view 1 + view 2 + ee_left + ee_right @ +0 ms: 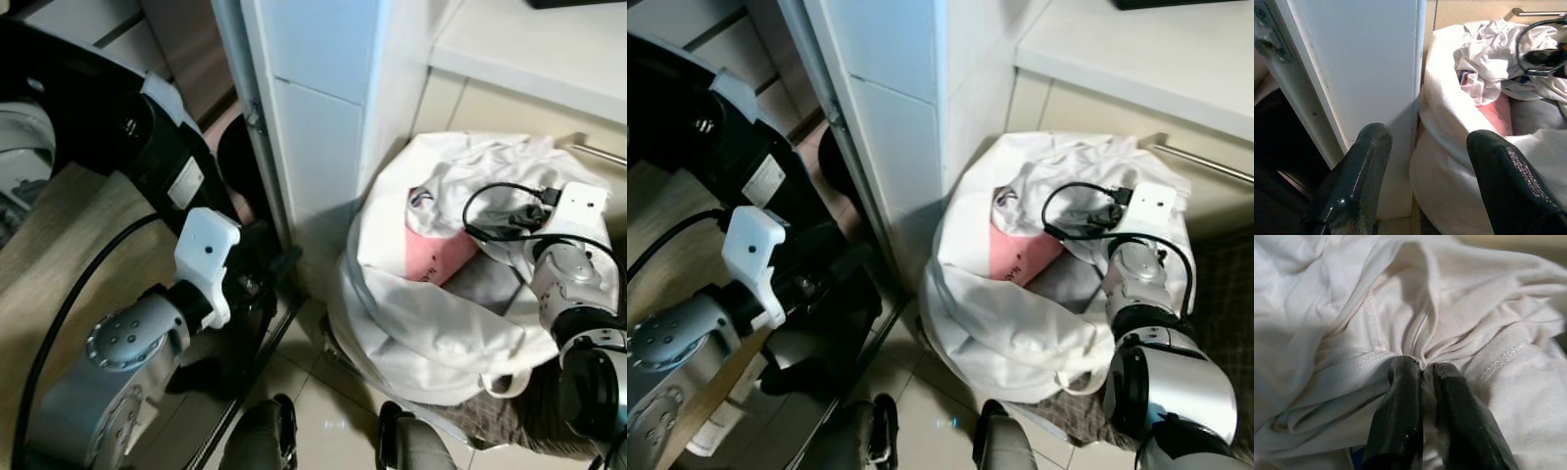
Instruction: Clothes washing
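A white laundry bag (431,333) stands open on the floor at the right, stuffed with a crumpled white garment (480,166), a pink piece (436,255) and a grey piece (490,279). My right arm (568,264) reaches down into the bag. In the right wrist view, my right gripper (1423,369) is shut on a pinched fold of the white garment (1415,308). My left gripper (1427,142) is open and holds nothing. It hovers beside a white pillar (1366,73), left of the bag (1449,161). A black rounded washer door (108,117) is at the far left.
The white pillar (313,127) separates the washer side from the bag. A white countertop (549,49) and a metal drawer handle (598,155) lie behind the bag. A brown mat (509,421) lies under it. My feet (265,441) stand on pale tiles.
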You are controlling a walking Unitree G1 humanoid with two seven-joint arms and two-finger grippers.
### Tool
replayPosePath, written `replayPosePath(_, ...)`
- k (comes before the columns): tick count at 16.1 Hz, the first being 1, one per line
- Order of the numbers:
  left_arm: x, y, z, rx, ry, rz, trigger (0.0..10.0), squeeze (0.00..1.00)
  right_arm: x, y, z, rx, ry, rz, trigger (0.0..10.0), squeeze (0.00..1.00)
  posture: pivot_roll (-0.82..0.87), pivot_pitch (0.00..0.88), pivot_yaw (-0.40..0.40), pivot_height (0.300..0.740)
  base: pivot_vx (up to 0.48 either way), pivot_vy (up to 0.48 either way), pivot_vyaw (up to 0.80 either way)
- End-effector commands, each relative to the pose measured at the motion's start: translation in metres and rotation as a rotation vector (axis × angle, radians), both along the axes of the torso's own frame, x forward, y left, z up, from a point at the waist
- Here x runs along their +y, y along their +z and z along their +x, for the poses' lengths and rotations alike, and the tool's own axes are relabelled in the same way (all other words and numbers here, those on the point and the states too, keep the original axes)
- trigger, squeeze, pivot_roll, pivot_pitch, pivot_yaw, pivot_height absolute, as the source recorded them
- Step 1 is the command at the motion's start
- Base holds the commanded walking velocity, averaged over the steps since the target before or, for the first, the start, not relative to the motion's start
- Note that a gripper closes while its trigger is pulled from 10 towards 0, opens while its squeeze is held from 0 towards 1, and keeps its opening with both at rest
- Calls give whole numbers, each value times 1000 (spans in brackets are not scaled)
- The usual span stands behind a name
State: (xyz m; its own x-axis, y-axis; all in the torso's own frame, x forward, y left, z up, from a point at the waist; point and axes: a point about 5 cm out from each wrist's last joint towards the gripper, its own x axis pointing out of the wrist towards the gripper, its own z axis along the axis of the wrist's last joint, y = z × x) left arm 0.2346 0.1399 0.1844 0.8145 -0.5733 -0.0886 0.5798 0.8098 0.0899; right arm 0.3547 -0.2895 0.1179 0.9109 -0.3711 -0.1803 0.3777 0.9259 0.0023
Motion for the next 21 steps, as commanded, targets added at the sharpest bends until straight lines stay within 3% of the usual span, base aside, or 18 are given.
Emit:
replayPosePath(1, -3, -3, 9, -17, 22, -11, 10000, 0, 4, 12, 4, -100, 23, -4, 0, 0, 3, 96, 44, 740, 0, 0, 0)
replayPosePath(4, -10, -3, 30, -51, 29, -61, 10000, 0, 18, 37, 0, -248, 215, -115, 0, 0, -64, 54, 45, 740, 0, 0, 0)
replayPosePath(5, -13, 0, 38, -77, 17, -57, 10000, 0, 31, 50, -15, -260, 378, -201, 0, 0, -100, 41, 59, 740, 0, 0, 0)
replayPosePath(7, -17, 4, 45, -94, 5, -60, 10000, 0, 41, 64, -32, -282, 472, -216, 0, 0, -115, 37, 69, 740, 0, 0, 0)
replayPosePath(10, -36, 14, 53, -127, -80, -118, 10000, 0, 63, 96, -63, -335, 631, -130, 0, 0, -146, 33, 83, 740, 0, 0, 0)
replayPosePath(14, -52, 25, 49, -95, -188, -267, 10000, 0, 96, 132, -78, -419, 858, 95, 0, 0, -152, 32, 81, 740, 0, 0, 0)
replayPosePath(15, -58, 27, 48, -74, -218, -320, 10000, 173, 101, 140, -79, -450, 896, 171, 0, 0, -153, 30, 75, 740, 0, 0, 0)
replayPosePath(16, -62, 29, 47, -55, -241, -375, 10000, 1000, 102, 144, -80, -458, 899, 214, 0, 0, -151, 29, 70, 740, 0, 0, 0)
replayPosePath(18, -74, 41, 44, -14, -288, -548, 10000, 1000, 109, 151, -81, -472, 940, 325, 0, 0, -150, 26, 57, 740, 0, 0, 0)
replayPosePath(21, -87, 46, 37, 34, -359, -643, 10000, 1000, 118, 158, -82, -470, 1003, 406, 0, 0, -150, 23, 48, 740, 0, 0, 0)
